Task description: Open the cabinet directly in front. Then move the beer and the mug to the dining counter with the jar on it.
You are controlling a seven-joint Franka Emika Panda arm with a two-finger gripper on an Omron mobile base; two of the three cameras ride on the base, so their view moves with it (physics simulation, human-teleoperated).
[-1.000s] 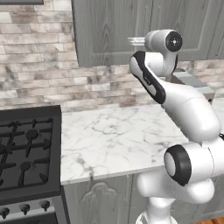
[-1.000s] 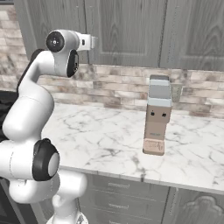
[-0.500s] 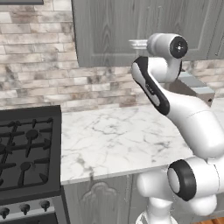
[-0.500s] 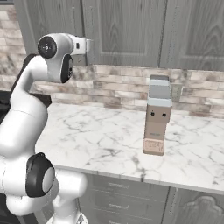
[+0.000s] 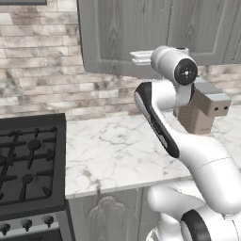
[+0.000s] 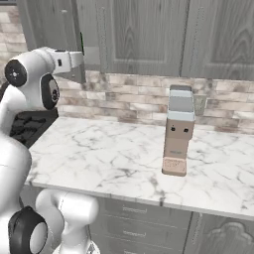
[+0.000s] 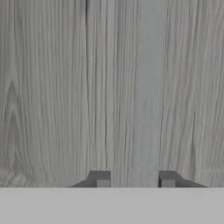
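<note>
One cabinet [image 5: 141,33] hangs on the far wall above the counter [image 5: 122,150]. It is grey wood-grain with tall panelled doors; the right base view shows three door panels side by side. In that view the left door's edge stands slightly out from the wall near the hand, with a thin dark-green sliver beside it; whether the door is ajar I cannot tell for sure.

One claw [image 7: 133,179] is raised to the cabinet's lower edge, pointing straight at the door face. In the hand view its two dark fingertips [image 7: 99,178] stand apart with a pale vertical strip of the door between them, perhaps the slim handle. The claw is partly open and I cannot tell whether it touches or clasps that strip.

On the counter stands one coffee machine [image 6: 177,131]: a tan body with a grey top, upright, right of the arm and well clear of it. One black stove [image 5: 28,164] with cast grates and round knobs adjoins the counter on the left. The counter top is white marble with grey veining. Behind it runs a backsplash [image 6: 129,96] of rough brown and grey bricks. Below are grey base cabinets [image 6: 144,223] with ornate panels.
</note>
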